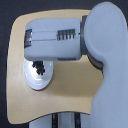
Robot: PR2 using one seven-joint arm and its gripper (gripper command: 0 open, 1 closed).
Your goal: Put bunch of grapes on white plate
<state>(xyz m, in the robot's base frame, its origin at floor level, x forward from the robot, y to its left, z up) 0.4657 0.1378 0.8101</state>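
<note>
Grapes, the bunch of grapes (39,67), lie on the white plate (38,81) near the tabletop (70,92) edge at the exterior view's left. The arm's grey forearm (55,39) hides the hand; whether it is clenched cannot be told.

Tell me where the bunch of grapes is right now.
In the exterior view, the bunch of grapes sits on the white plate, at the table's left side, just under the arm.
</note>
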